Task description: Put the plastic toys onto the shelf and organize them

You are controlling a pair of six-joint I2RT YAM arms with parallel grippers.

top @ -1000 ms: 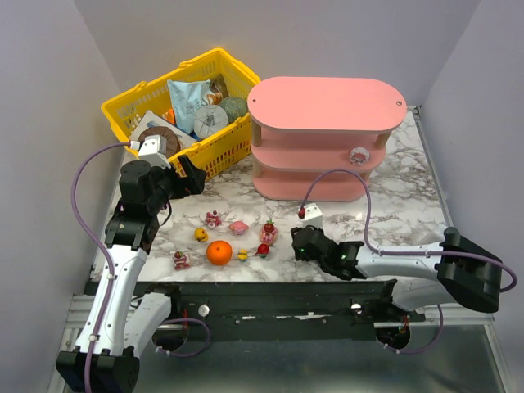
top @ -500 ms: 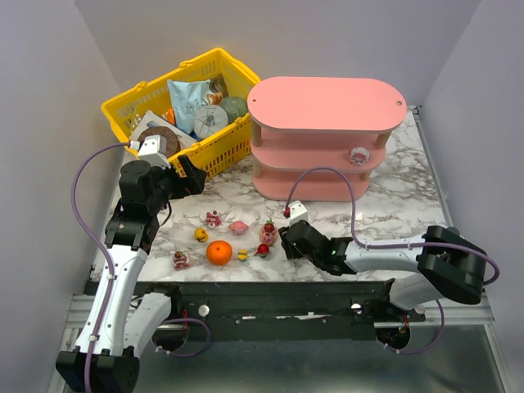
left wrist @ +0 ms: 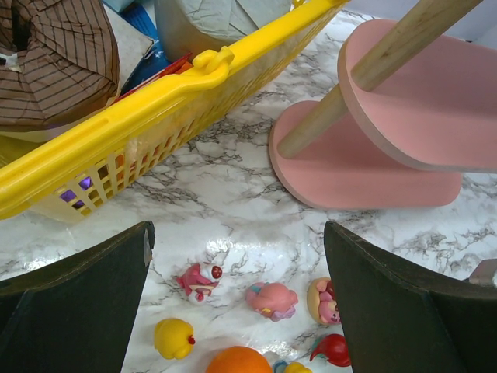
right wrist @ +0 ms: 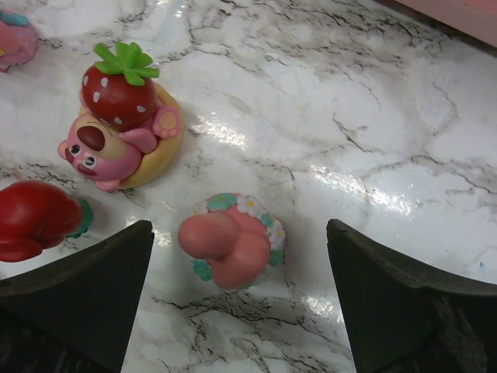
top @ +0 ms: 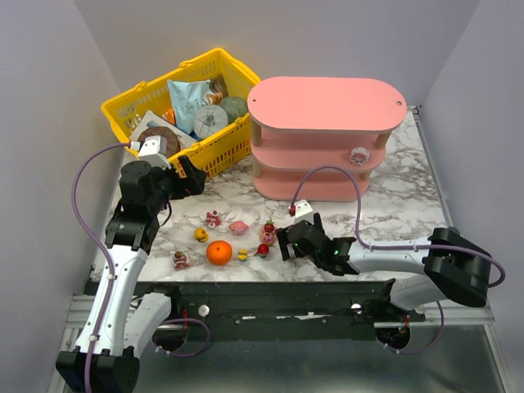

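Note:
Several plastic toys lie in a loose row on the marble table: a pink-white one, a pink one, a yellow one, a strawberry bear in a ring and a red one. One more toy sits on the middle board of the pink shelf. My right gripper is open and low over the table. A pink flower-ringed toy lies between its fingers, untouched. My left gripper hangs open above the table by the basket, with nothing in it.
An orange ball lies among the toys. A yellow mesh basket full of packaged goods stands at the back left, next to the shelf. In the left wrist view the basket's rim and a shelf post are close ahead.
My right gripper has slid left toward the toys and its jaws have spread wide around the flower-ringed toy. The left arm has not moved.

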